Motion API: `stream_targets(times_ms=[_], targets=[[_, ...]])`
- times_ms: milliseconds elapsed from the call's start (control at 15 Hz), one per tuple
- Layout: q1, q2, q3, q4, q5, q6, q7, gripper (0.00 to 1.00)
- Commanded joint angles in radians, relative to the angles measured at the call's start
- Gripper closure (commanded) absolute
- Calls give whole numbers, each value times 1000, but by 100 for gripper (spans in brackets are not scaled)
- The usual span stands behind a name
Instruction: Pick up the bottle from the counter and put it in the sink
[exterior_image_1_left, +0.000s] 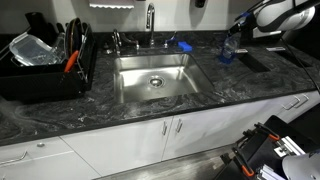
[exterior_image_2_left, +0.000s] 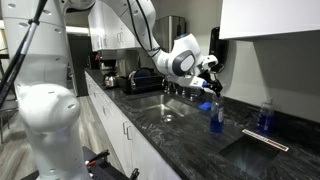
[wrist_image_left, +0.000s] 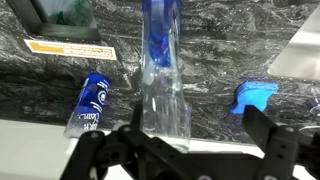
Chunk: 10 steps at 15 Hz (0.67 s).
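A clear plastic bottle (wrist_image_left: 163, 85) with blue at its bottom stands on the dark marble counter, to one side of the steel sink (exterior_image_1_left: 150, 80). It shows in both exterior views (exterior_image_1_left: 228, 50) (exterior_image_2_left: 217, 116). My gripper (wrist_image_left: 195, 128) is open, and the bottle sits between its fingers, closer to the left finger and not gripped. In both exterior views the gripper (exterior_image_1_left: 243, 25) (exterior_image_2_left: 211, 80) hangs just above the bottle's top.
A black dish rack (exterior_image_1_left: 40, 60) stands at the sink's far side, and a faucet (exterior_image_1_left: 150, 20) stands behind the sink. A small blue object (wrist_image_left: 255, 95) lies near the bottle. Another blue bottle (exterior_image_2_left: 265, 117) stands by the wall beside a dark opening in the counter (exterior_image_1_left: 255, 60).
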Motion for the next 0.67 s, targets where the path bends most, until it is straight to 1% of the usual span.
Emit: stream_targets(times_ms=[0, 200, 400, 467, 533, 600], targets=[[-19, 23, 31, 14, 67, 13, -95, 0], [-17, 31, 26, 20, 91, 21, -117, 0], [-18, 47, -7, 37, 52, 36, -80, 0], [-51, 49, 8, 41, 15, 41, -40, 0], [-56, 60, -5, 49, -1, 49, -20, 0], [-20, 71, -67, 59, -42, 55, 32, 0]])
